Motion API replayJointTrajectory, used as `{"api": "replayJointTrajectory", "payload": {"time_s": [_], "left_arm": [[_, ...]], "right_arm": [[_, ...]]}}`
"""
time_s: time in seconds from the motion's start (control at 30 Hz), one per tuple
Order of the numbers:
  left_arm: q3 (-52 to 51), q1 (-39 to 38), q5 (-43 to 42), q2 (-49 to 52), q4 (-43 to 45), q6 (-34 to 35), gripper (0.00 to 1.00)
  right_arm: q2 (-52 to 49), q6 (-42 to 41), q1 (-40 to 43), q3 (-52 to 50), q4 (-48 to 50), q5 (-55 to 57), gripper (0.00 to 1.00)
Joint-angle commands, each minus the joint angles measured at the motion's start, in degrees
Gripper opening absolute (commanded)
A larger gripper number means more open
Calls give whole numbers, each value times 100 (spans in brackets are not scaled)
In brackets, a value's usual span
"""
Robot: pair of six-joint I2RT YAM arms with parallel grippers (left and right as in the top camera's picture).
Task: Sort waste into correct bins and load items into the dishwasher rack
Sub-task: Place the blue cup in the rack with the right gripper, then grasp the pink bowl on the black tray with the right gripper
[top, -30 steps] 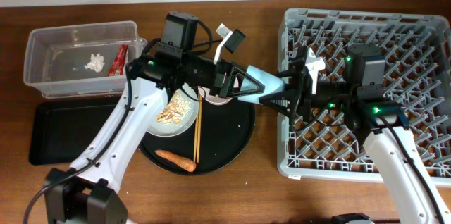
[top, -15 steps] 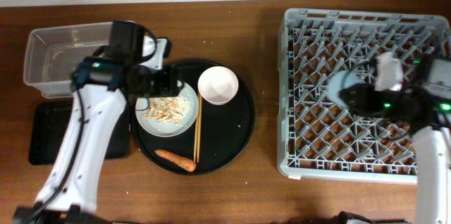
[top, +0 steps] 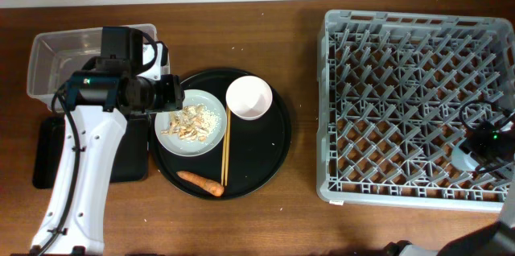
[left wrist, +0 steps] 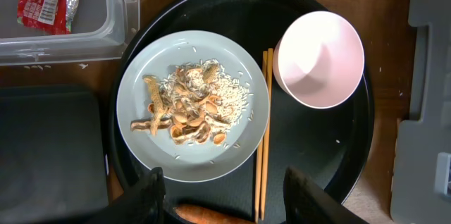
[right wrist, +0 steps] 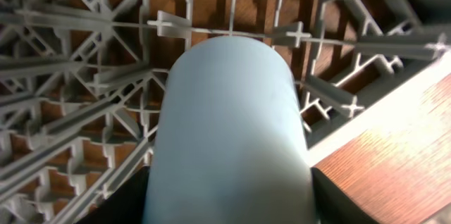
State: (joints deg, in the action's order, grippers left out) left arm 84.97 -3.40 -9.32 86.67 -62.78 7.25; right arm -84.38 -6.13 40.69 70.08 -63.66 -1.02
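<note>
My left gripper (top: 172, 92) is open and empty, hovering over the left side of the round black tray; in its wrist view (left wrist: 229, 206) the fingers straddle the carrot (left wrist: 211, 215) and the chopstick ends. The light grey plate (top: 191, 121) holds beige food scraps (left wrist: 187, 104). The white bowl (top: 249, 97), the chopsticks (top: 225, 147) and the carrot (top: 199, 182) lie on the same tray. The red wrapper (left wrist: 48, 0) is in the clear tub (top: 56, 55). The tissue is hidden. My right gripper (top: 475, 153) is opening around the light-blue cup (right wrist: 232, 125), low over the dishwasher rack's (top: 402, 55) front right corner.
The shallow black rectangular tray (top: 48, 155) lies in front of the clear tub, partly under my left arm. The round black tray (top: 269, 155) sits between the bins and the rack. Bare wooden table (right wrist: 394, 175) shows just past the rack's edge by the cup.
The cup went from between both grippers to the right gripper alone, which carried it to the rack's front right corner. The left arm pulled back left over the plate.
</note>
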Motion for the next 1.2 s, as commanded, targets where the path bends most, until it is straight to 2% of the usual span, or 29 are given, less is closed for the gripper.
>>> {"api": "replayJointTrajectory", "payload": {"time_s": [0.0,0.03,0.13,0.2,0.27,0.3,0.4,0.5,0.53,0.63,0.73,0.83,0.9,0.97,1.07,1.13,1.17], "left_arm": [[26,17,57,-81,4,-90,54],[26,20,59,-81,2,-90,54],[26,20,59,-81,-35,-90,55],[26,20,61,-81,-39,-90,67],[26,20,74,-81,-111,-90,69],[26,20,133,-81,-142,-61,69],[26,39,535,-81,-284,256,71],[26,264,671,-81,-409,258,87],[26,435,723,-81,-487,260,87],[26,713,723,-81,-669,280,92],[24,732,723,-76,-737,278,92],[24,732,726,-76,-715,275,92],[13,732,723,-76,-713,278,92],[13,732,723,-76,-713,275,92],[13,732,723,-76,-713,278,92],[13,732,723,-76,-706,278,92],[13,732,723,-76,-706,278,92]], "right_arm": [[-216,-39,26,96,199,-501,95],[-212,-35,26,98,310,-968,98],[-208,-35,22,120,385,-1268,98],[-136,81,-2,260,341,-2006,98],[-46,407,-284,511,264,-2573,98],[-4,520,-610,708,208,-2599,98],[7,785,-2260,1335,232,-2428,98],[-68,785,-3971,1397,894,-2026,100],[-243,782,-4760,1397,1178,-1733,97],[-1091,540,-6100,1399,1884,-866,96],[-2131,238,-6686,1530,2531,-780,91],[-3154,-337,-6924,1873,2752,-122,87],[-3604,-820,-6933,1919,2924,-68,79],[-3733,-835,-6935,1919,2994,-107,69],[-3748,-837,-6933,1919,2988,-107,40],[-3748,-835,-6918,1965,2959,-107,35],[-3748,-835,-6909,2004,2927,-105,24]]}}
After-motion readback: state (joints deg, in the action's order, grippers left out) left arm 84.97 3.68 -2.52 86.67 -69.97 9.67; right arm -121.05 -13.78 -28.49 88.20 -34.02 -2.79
